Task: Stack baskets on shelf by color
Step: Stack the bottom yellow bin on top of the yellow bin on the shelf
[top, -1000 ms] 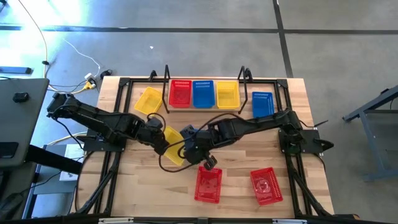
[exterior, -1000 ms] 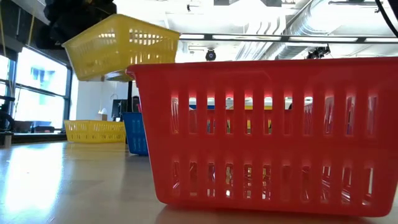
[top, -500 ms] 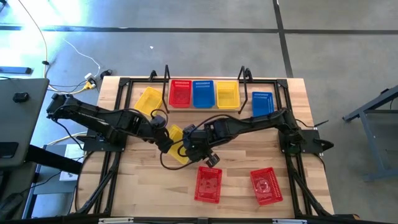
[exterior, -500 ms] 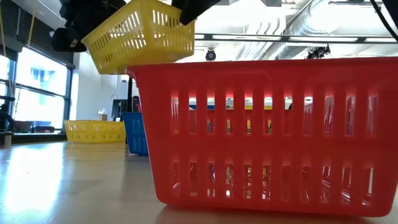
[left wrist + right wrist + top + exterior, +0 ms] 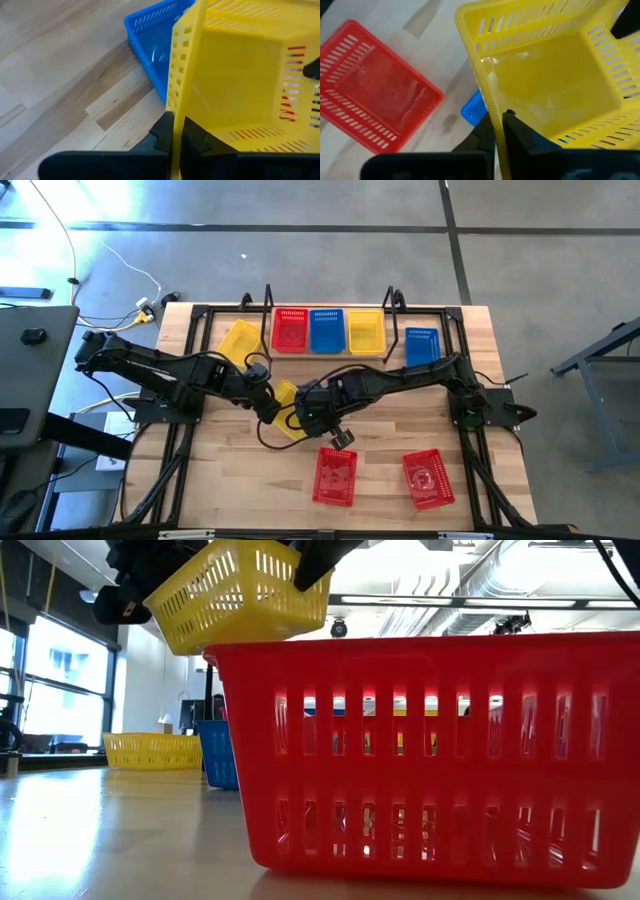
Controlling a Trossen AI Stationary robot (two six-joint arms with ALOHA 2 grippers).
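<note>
Holding one yellow basket (image 5: 286, 408) aloft near table centre, both grippers at once. Left gripper (image 5: 268, 397) clamped on the basket's 9 o'clock wall; left wrist view shows that thin yellow wall (image 5: 185, 80) pinched between the two dark fingers (image 5: 161, 136). Right gripper (image 5: 308, 413) clamped on the opposite, 3 o'clock wall; right wrist view shows the same pinch on the yellow rim (image 5: 492, 95). Basket tilted in the low view (image 5: 245, 590), well clear of the tabletop, above the near red basket (image 5: 430, 755).

Directly beneath the lifted basket: a blue basket (image 5: 155, 50) on the wood, part hidden, seen in both wrist views.

Shelf (image 5: 398, 330) at 12 o'clock on the table, black wire posts at each end. On it, side by side and touching: red basket (image 5: 290, 330), blue basket (image 5: 327, 330), yellow basket (image 5: 365, 332). Single layer as far as visible from above.

Off the shelf: a loose yellow basket (image 5: 238, 342) just beside the 9 o'clock post, skewed; a blue basket (image 5: 422, 347) just beside the 3 o'clock post. Two red baskets toward 6 o'clock, one at (image 5: 335, 476), one at (image 5: 429, 479), apart from each other.

Bare wood between the held basket and the shelf front; right arm's links cross that strip toward 2 o'clock.
</note>
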